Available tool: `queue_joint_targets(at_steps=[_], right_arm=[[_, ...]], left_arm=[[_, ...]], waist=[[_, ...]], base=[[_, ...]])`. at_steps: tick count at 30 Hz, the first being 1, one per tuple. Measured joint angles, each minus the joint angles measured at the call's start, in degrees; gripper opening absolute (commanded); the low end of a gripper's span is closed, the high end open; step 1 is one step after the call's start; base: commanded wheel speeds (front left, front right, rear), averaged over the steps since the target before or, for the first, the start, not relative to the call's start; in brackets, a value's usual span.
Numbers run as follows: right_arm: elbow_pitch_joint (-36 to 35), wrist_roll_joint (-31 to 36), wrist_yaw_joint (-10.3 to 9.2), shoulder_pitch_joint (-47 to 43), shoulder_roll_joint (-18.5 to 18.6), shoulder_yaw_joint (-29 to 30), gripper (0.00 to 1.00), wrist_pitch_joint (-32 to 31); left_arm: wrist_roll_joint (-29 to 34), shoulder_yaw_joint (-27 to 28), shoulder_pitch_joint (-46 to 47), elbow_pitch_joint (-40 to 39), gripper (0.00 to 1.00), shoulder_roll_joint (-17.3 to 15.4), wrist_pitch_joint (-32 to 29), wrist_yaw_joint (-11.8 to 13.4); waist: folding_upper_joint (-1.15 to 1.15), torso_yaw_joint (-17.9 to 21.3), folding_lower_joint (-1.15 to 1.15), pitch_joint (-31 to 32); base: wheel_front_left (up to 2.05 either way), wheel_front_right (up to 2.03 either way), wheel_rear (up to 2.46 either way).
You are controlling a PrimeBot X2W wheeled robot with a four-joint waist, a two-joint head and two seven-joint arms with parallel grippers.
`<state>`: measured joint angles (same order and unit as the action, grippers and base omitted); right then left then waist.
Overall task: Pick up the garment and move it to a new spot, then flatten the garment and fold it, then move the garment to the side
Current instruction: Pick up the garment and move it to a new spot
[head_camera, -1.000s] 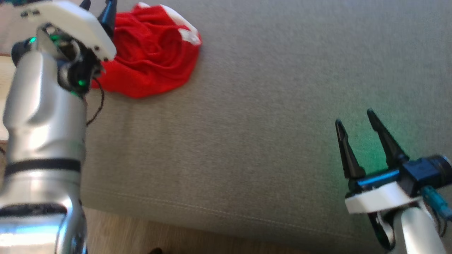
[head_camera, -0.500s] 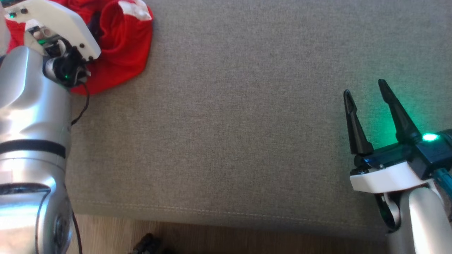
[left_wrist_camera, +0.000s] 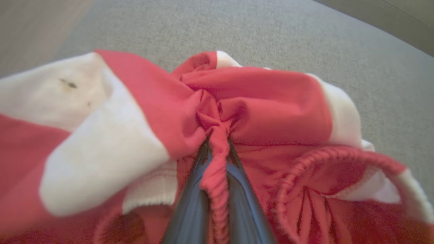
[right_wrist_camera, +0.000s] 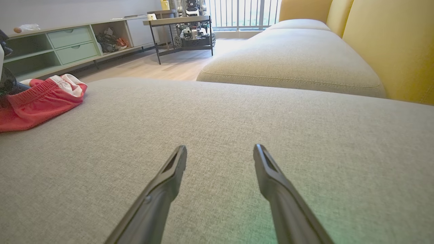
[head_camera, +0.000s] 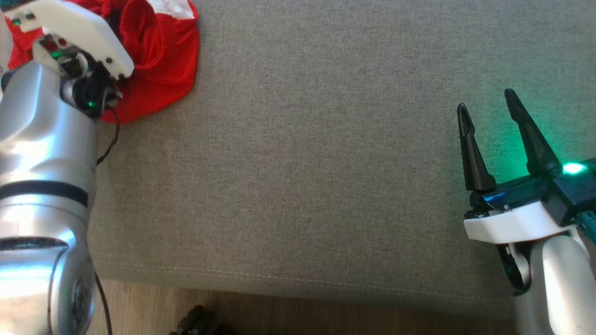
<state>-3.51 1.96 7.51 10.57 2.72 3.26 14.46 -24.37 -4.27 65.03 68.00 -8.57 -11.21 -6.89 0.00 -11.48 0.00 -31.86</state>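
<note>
The garment (head_camera: 158,60) is red with white panels and lies crumpled at the far left of a grey sofa cushion (head_camera: 316,153). In the left wrist view my left gripper (left_wrist_camera: 217,149) is shut on a bunched red fold with an elastic hem of the garment (left_wrist_camera: 264,101). In the head view the left arm's white wrist housing covers its fingers. My right gripper (head_camera: 486,109) stands open above bare cushion at the right, far from the cloth. The right wrist view has its open fingers (right_wrist_camera: 169,176) low over the cushion and the garment (right_wrist_camera: 40,100) at the left edge.
The cushion's front seam and wooden floor (head_camera: 279,316) run along the bottom of the head view. Beyond, the right wrist view shows another sofa cushion (right_wrist_camera: 291,64), yellow backrests (right_wrist_camera: 390,44), a green low cabinet (right_wrist_camera: 67,44) and a small table (right_wrist_camera: 179,23).
The head camera shifted, so the garment now sits further left. My left gripper reached onto the garment and closed on a fold. The right gripper stayed open.
</note>
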Motion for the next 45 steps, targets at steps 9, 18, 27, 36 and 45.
queue_joint_targets(at_steps=[9,18,27,36,45], right_arm=[[1.59,-0.52,0.00,-0.63,0.01,-0.38,1.00,0.00],[2.85,-3.42,0.00,-3.84,0.00,-0.19,1.00,0.00],[2.33,-5.06,0.00,-6.00,-0.04,-0.19,1.00,0.00],[0.47,-6.68,0.00,-6.56,-0.07,0.00,1.00,0.00],[-0.24,-9.75,0.00,-6.53,-0.14,-0.04,1.00,0.00]], left_arm=[[-2.14,-3.72,-3.92,-5.52,0.00,-0.03,14.78,-0.23],[-4.49,-11.35,-8.28,-20.36,0.00,-2.01,24.25,-0.24],[-3.16,-17.41,-16.33,-36.75,0.00,-3.26,24.82,-0.15],[0.11,-24.27,-22.74,-47.00,0.00,-2.20,20.73,1.21],[0.01,-28.16,-25.56,-43.78,0.00,-0.97,17.17,1.77]], waist=[[0.00,-0.01,0.00,4.95],[0.00,0.53,-0.01,13.18],[0.00,5.48,-0.01,19.30],[0.00,13.37,-0.01,20.91],[0.00,24.38,0.00,18.61]], base=[[0.00,0.00,0.00],[0.00,0.00,0.00],[0.00,0.00,0.00],[0.00,0.00,0.00],[0.00,0.00,0.00]])
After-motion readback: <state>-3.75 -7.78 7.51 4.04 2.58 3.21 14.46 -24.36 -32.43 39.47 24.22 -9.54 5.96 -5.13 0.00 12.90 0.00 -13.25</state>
